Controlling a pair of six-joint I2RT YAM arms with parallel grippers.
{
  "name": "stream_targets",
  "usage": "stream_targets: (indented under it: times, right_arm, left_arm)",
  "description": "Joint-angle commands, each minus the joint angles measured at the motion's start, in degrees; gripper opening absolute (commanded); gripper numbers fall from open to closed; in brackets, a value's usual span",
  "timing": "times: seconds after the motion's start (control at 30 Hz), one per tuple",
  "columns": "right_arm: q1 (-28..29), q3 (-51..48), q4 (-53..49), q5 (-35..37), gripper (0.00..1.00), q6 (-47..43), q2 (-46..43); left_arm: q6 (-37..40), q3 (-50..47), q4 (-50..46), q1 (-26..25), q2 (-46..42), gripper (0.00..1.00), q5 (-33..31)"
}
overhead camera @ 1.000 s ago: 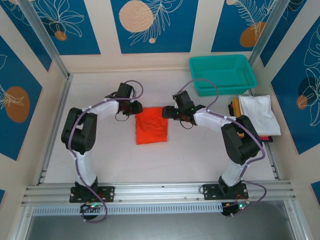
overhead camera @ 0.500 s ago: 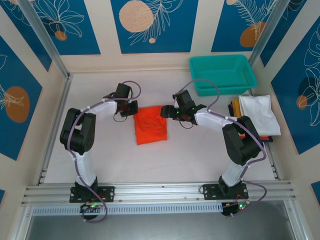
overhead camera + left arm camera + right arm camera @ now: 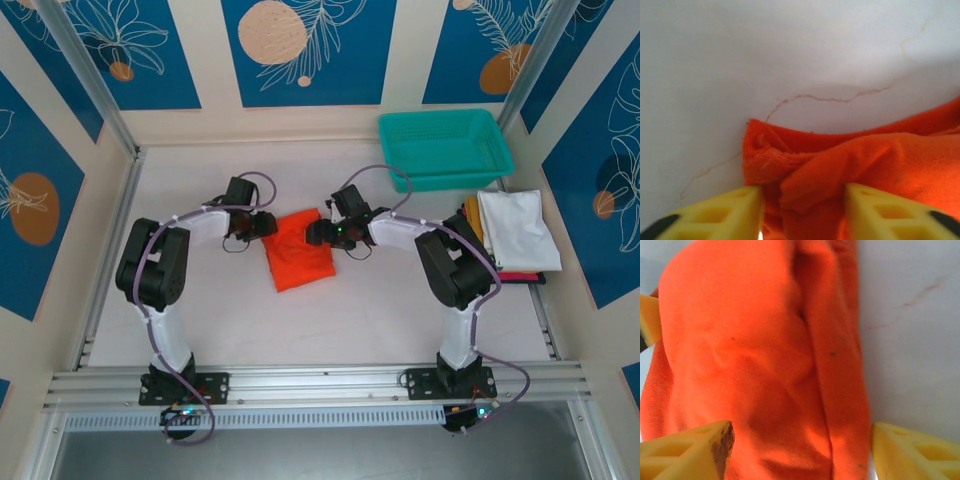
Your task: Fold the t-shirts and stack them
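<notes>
1. The white table (image 3: 200, 310) spreads out in front of my two bases.
2. A teal mesh basket (image 3: 450, 182) sits at the far right corner of the table.
3. Just near of the basket, along the right edge, lies the stack of folded t-shirts (image 3: 515, 228). The white one is on top, with mustard-yellow, red and dark edges showing beneath it.
4. The orange-red t-shirt (image 3: 298, 250) lies in the middle of the table as a folded, slightly skewed rectangle. It is between my two grippers and well apart from the stack.
5. My right gripper (image 3: 313, 233) is low at the shirt's far right corner. Its yellow fingers (image 3: 690, 450) are spread wide with a broad band of orange cloth lying flat between them. I see no pinch, so it has hold of nothing.
6. My left gripper (image 3: 268, 226) is at the shirt's far left corner. Its yellow fingers (image 3: 740, 210) stand partly apart with a rumpled fold of the hem bunched between them. The cloth sits loose in the gap rather than clamped.
</notes>
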Motion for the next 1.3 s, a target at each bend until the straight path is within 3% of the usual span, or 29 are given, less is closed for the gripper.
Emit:
stream_targets:
  times: [0.0,0.1,0.2,0.4,0.63,1.03,1.27]
  right_arm:
    - [0.8,2.3,-2.2,-2.5,0.72,-2.1,1.6]
    - [1.1,2.9,-2.7,-2.8,0.72,-2.7,2.8]
    - [1.2,3.0,-2.8,-3.3,0.72,-2.9,3.3]
    - [1.5,3.3,-2.8,-4.2,0.72,-3.3,3.8]
    - [1.5,3.8,-2.6,-5.3,0.72,-3.1,4.2]
    - [1.6,2.9,-1.8,-4.6,0.71,-1.8,3.9]
    - [2.2,3.8,-1.6,-8.3,0.71,-2.3,5.1]
  left_arm:
    - [-0.2,-2.1,1.4,0.4,-4.5,0.58,1.1]
    - [-0.5,-3.0,0.7,0.4,-8.1,0.68,1.2]
    - [-1.9,-4.2,-1.2,0.4,-11.5,0.85,0.9]
    - [-9.5,-13.2,1.9,-1.2,-17.4,0.85,3.6]
    - [-15.7,-18.7,5.5,-3.5,-17.5,0.65,6.5]
    - [-16.4,-18.7,7.2,-3.9,-11.0,0.16,7.3]
    - [-16.8,-20.2,8.9,-3.9,-9.0,0.06,7.8]
